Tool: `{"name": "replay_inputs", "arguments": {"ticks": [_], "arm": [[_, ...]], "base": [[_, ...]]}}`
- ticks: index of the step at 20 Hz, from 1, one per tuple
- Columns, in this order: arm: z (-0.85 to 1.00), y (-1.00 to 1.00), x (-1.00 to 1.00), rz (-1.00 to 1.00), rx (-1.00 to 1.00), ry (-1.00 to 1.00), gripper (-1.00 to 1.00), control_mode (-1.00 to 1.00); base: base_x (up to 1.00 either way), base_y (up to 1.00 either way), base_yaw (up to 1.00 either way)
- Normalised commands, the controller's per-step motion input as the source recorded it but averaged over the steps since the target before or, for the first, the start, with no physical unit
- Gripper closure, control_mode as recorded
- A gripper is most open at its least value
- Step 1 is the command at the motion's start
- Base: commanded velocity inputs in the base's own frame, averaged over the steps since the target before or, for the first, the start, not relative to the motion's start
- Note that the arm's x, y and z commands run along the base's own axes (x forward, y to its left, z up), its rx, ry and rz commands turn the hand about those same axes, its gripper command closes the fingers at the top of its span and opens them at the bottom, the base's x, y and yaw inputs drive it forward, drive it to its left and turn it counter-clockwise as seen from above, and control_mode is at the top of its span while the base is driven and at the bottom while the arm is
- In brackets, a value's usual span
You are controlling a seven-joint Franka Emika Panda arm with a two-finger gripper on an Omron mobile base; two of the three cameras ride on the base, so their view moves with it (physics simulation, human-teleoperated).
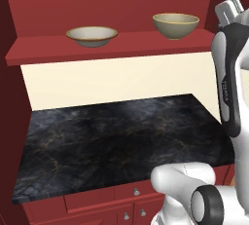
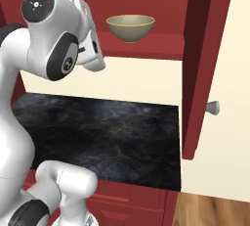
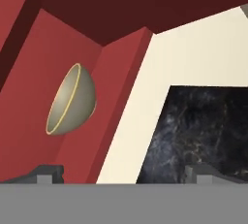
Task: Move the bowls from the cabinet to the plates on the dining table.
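Our gripper [image 3: 121, 174] stands wide open, holding nothing. Both bowls sit on the cabinet shelf [image 1: 136, 44]: the deep bowl [image 1: 175, 26] nearest us, the shallow bowl [image 1: 91, 36] further along. We could nudge the deep one (a smooth, rounded wall) backwards by closing off-centre.

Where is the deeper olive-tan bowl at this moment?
The deeper olive-tan bowl stands upright on the red shelf of the cabinet, at the shelf's right end in the left base view, apart from the shallow bowl on its left.
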Motion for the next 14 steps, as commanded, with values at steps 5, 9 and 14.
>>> {"name": "replay_inputs", "arguments": {"ticks": [5,9,14], "arm": [[0.32,-0.01,0.00,0.05,0.12,-0.02,-1.00,-1.00],[0.08,-0.16,0.00,0.12,0.05,0.00,-1.00,-1.00],[-0.02,-0.01,0.00,0.31,0.03,0.00,-1.00,-1.00]], "base": [[0.00,0.00,0.00],[0.00,0.00,0.00],[0.00,0.00,0.00]]}}
